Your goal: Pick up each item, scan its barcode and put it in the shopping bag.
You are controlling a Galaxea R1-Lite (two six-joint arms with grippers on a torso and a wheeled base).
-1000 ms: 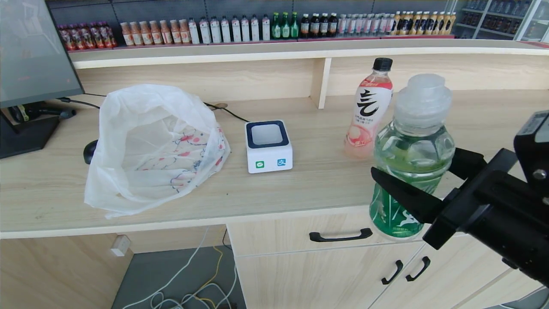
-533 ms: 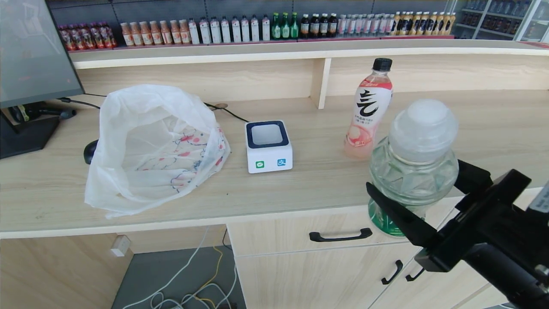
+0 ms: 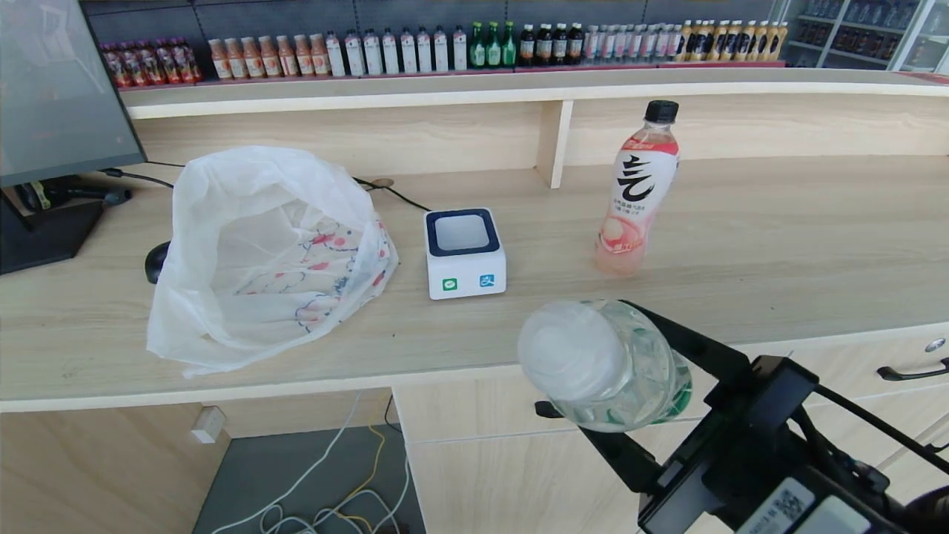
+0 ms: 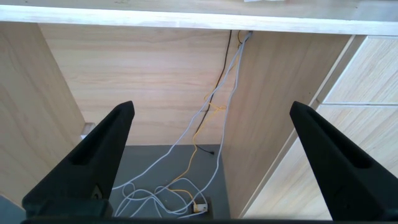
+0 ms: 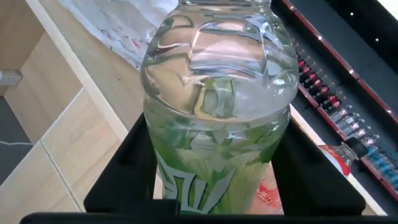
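Note:
My right gripper (image 3: 641, 386) is shut on a green drink bottle (image 3: 604, 365) with a clear cap, held tipped over in front of the counter's front edge, cap toward the camera. The same green bottle (image 5: 217, 130) sits between the black fingers in the right wrist view. A pink bottle (image 3: 636, 191) stands upright on the counter at the right. The white scanner (image 3: 464, 253) sits mid-counter. An open white shopping bag (image 3: 259, 256) lies to its left. My left gripper (image 4: 211, 155) is open below the counter, over floor cables.
A monitor (image 3: 59, 89) stands at the far left with a black mouse (image 3: 154, 261) beside the bag. A raised shelf (image 3: 519, 89) with several bottles runs along the back. Drawers with black handles (image 3: 912, 371) are under the counter.
My right gripper carried the green bottle left and down, tipping it from upright until its cap points toward the camera. The bag, scanner and pink bottle stayed put.

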